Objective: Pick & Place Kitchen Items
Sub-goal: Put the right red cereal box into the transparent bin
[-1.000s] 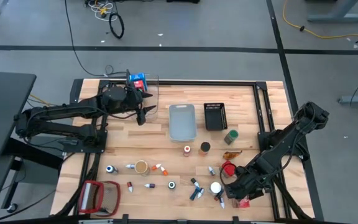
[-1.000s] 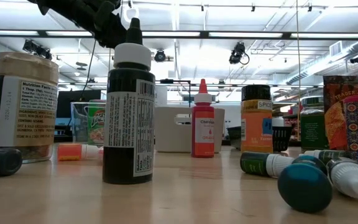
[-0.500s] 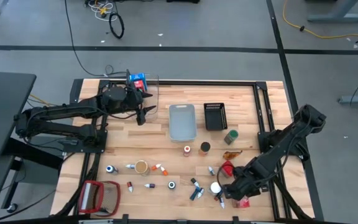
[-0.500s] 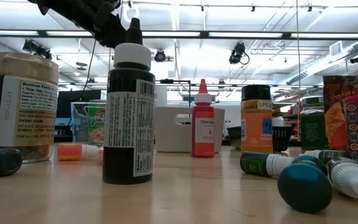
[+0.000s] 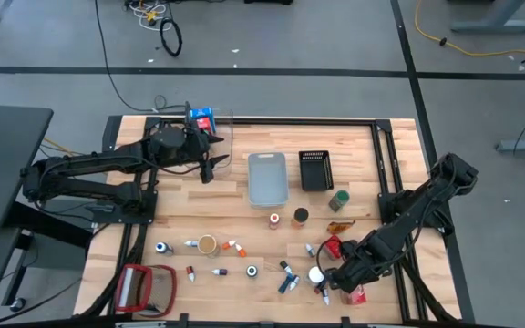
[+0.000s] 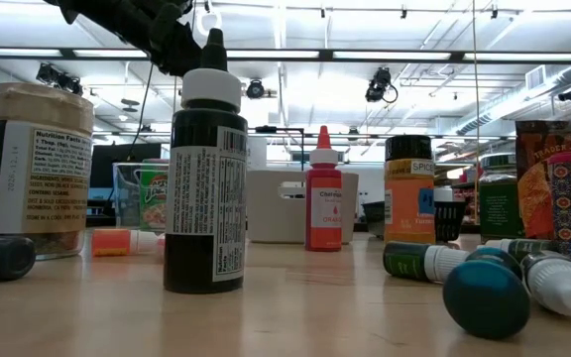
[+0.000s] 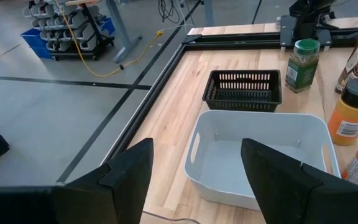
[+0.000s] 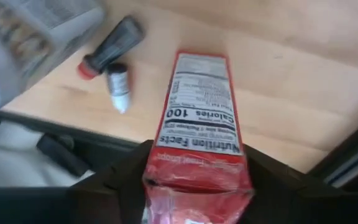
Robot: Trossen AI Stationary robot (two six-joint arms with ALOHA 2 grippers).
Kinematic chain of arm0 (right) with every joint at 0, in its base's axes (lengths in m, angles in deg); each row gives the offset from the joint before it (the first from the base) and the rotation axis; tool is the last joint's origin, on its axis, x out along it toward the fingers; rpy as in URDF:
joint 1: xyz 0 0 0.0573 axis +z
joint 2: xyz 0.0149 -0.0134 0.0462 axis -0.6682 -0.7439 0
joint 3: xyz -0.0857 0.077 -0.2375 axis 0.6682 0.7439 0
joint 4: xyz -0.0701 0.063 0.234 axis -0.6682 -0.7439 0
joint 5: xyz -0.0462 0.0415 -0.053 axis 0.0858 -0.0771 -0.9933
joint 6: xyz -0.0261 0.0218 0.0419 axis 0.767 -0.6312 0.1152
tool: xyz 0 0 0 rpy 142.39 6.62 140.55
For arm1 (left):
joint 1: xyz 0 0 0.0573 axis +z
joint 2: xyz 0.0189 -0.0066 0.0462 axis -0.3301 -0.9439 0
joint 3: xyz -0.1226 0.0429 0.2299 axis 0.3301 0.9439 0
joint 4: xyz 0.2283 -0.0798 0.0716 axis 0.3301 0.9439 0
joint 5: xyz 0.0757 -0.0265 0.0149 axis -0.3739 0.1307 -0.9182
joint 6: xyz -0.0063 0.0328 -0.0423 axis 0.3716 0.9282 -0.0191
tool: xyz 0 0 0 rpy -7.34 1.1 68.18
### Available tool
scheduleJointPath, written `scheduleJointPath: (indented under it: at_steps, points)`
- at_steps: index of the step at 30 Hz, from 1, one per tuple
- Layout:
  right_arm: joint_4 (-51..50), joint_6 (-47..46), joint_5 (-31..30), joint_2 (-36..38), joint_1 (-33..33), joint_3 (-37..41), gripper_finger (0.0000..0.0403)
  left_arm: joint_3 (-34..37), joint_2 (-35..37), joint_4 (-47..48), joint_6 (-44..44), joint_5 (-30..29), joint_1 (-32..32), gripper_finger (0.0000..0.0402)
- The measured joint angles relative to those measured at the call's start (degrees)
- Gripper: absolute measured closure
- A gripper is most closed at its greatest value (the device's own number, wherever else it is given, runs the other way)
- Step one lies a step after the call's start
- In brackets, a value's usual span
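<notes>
Since the earlier picture the right arm has shifted a little toward the table's near middle, and its right gripper now sits over the red carton at the near right edge; the left arm has not moved; the wooden table carries a grey bin and a black basket in the middle; the left gripper hangs beside the clear bin, fingers apart and holding nothing; the right fingers stand on both sides of the carton, but whether they already press it I cannot tell; small bottles lie scattered along the near side.
</notes>
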Motion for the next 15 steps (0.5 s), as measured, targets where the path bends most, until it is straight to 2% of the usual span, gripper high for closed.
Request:
scheduleJointPath:
  at_steps: [8,11,15]
  points:
    - [0.74,2.11,0.69,0.0,0.0,0.0,0.027,0.0,0.0,1.49,-0.09,0.0,0.0,0.0148]
    - [1.14,4.74,3.15,0.0,-0.07,0.0,0.0278,0.0,0.0,1.48,-0.11,0.0,0.0,0.0148]
    - [2.71,7.99,10.75,0.84,-0.49,0.0,0.0268,0.0,0.0,1.29,-0.11,0.01,0.0,0.0148]
